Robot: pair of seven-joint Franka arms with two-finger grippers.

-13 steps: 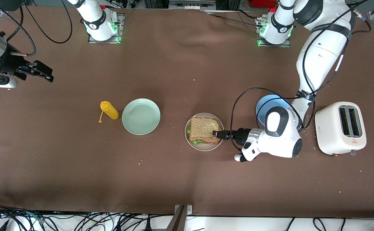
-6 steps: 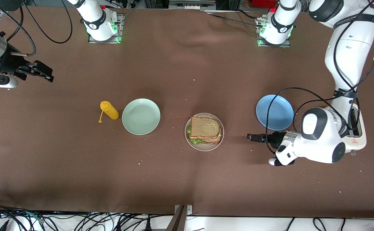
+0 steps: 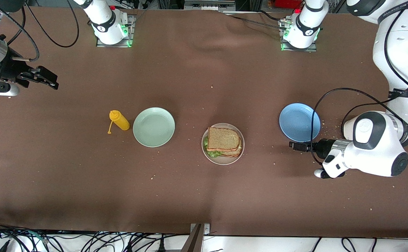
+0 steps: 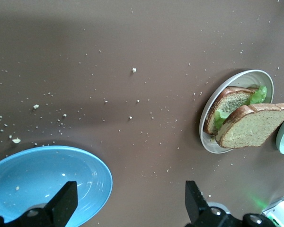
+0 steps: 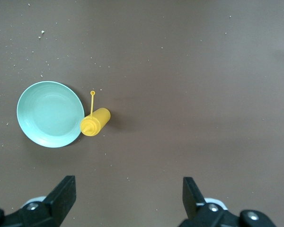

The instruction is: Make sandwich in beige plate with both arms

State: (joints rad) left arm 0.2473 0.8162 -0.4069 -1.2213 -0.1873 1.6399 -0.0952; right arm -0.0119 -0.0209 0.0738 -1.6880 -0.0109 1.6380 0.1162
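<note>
The sandwich (image 3: 224, 141), two brown bread slices with green lettuce between them, lies on the beige plate (image 3: 239, 156) at the middle of the table. It also shows in the left wrist view (image 4: 248, 124) on the plate (image 4: 209, 144). My left gripper (image 3: 295, 146) is open and empty, beside the plate toward the left arm's end, by the blue plate (image 3: 299, 122). In the left wrist view the left gripper (image 4: 130, 203) holds nothing. My right gripper (image 3: 44, 79) is open and empty, waiting at the right arm's end; in its own view (image 5: 128, 194) it is over bare cloth.
A mint green plate (image 3: 154, 126) and a yellow squeeze bottle (image 3: 119, 120) lie toward the right arm's end; both show in the right wrist view (image 5: 49, 114), (image 5: 95, 122). A white toaster (image 3: 347, 126) is mostly hidden by the left arm. Crumbs dot the brown cloth.
My left gripper has let go of the top bread slice and pulled away from the sandwich toward the left arm's end of the table. The right arm has not moved.
</note>
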